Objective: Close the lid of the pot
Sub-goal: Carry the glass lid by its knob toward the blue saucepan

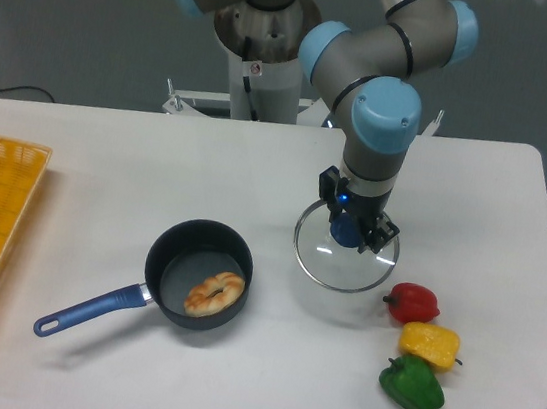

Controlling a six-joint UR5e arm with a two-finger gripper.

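Beside the pot (198, 273), gripper (348, 233) clamps lid (343, 264) knob.

1. The pot (199, 273) is a small, dark navy saucepan standing upright and uncovered on the white surface (107, 163). Its long blue handle (90, 310) points toward the lower left, ending in a loop. A golden-brown bagel-like piece (214, 294) lies inside it.

2. The lid (346, 253) is a round, clear glass disc with a metal rim and a blue knob (346, 232) at its centre. It sits level, to the right of the pot and apart from it, its knob between the fingers (382, 235).
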